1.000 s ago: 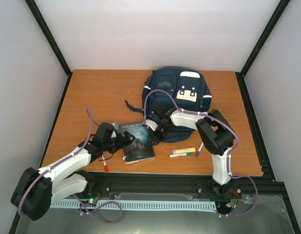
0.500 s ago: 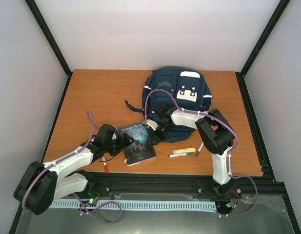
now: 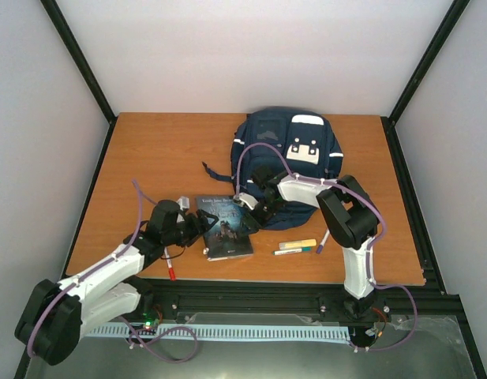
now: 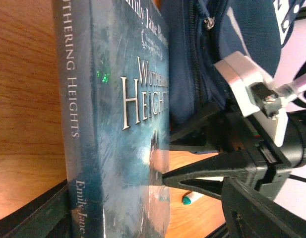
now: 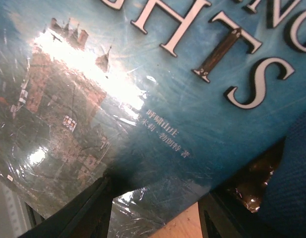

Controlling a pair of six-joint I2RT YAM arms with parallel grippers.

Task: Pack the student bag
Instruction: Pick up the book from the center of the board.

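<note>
My left gripper has narrowed around book, jaws still open. My right gripper is part open at book's right edge. Bag sits just beyond book. Two-arm lift looks close.

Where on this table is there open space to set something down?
The table is bare left of the student bag, out to the edge, and along the right edge past the markers. The near middle is crowded: book, markers, red pen.
</note>
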